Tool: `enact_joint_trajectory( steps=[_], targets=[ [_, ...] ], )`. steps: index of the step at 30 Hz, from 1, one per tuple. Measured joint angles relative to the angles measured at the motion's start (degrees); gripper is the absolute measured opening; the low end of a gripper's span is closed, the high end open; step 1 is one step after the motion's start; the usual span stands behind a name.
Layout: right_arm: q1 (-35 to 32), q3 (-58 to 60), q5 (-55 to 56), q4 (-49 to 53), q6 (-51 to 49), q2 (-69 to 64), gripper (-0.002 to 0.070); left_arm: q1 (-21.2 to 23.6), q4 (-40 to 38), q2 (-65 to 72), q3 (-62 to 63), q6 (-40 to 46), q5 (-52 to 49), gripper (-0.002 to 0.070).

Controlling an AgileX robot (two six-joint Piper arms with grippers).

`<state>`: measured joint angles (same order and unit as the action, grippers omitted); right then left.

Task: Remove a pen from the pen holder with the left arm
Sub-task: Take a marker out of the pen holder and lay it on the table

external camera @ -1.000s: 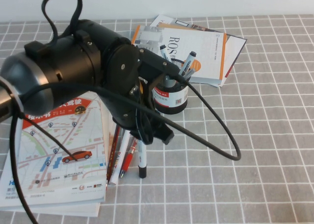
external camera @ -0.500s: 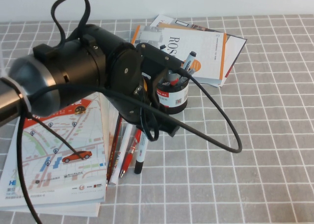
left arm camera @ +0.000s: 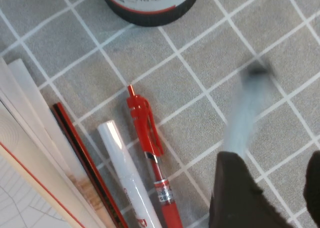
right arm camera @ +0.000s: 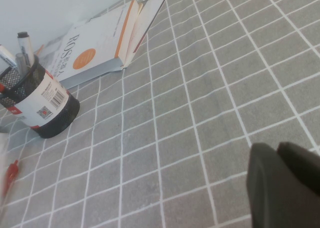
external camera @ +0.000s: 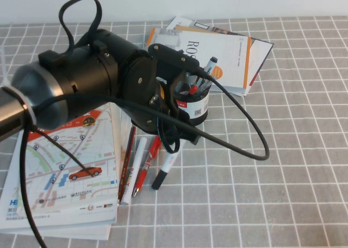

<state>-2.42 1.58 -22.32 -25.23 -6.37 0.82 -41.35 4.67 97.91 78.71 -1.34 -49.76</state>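
Note:
The black mesh pen holder [external camera: 194, 104] stands mid-table with several pens in it; it also shows in the left wrist view [left arm camera: 150, 3] and the right wrist view [right arm camera: 42, 105]. My left gripper [external camera: 184, 138] hangs low just in front of the holder, open [left arm camera: 272, 160]. A white marker with a black cap [external camera: 165, 169] slants from under it, cap end at the table. It looks blurred in the left wrist view [left arm camera: 246, 119] and lies beside one finger, not between the two. My right gripper [right arm camera: 274, 149] is shut over bare table, out of the high view.
A red pen [external camera: 145, 169], a white pen [external camera: 134, 172] and a red-black pencil [external camera: 126, 160] lie beside the map booklet [external camera: 60, 166] at the left. Stacked books [external camera: 217, 52] lie behind the holder. A black cable [external camera: 255, 144] loops to the right of the arm.
The left gripper has come down in front of the holder with the white marker and opened. The marker has slipped free and tilted, its upper end swinging right.

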Motion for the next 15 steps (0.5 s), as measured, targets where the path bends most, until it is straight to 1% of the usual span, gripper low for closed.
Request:
enact_joint_trajectory(
  steps=[3, 10, 15],
  targets=[
    [0.00, 0.00, 0.00, 0.00, 0.00, 0.00, -0.0013, 0.00, 0.13, 0.00, 0.00, -0.12, 0.39, 0.0284],
    [0.00, 0.00, 0.00, 0.00, 0.00, 0.00, -0.0013, 0.00, 0.13, 2.62, 0.00, -0.96, 0.75, 0.0290],
    [0.00, 0.00, 0.00, 0.00, 0.00, 0.00, -0.0013, 0.00, 0.13, 3.92, 0.00, -0.30, 0.75, 0.0256]
  ],
)
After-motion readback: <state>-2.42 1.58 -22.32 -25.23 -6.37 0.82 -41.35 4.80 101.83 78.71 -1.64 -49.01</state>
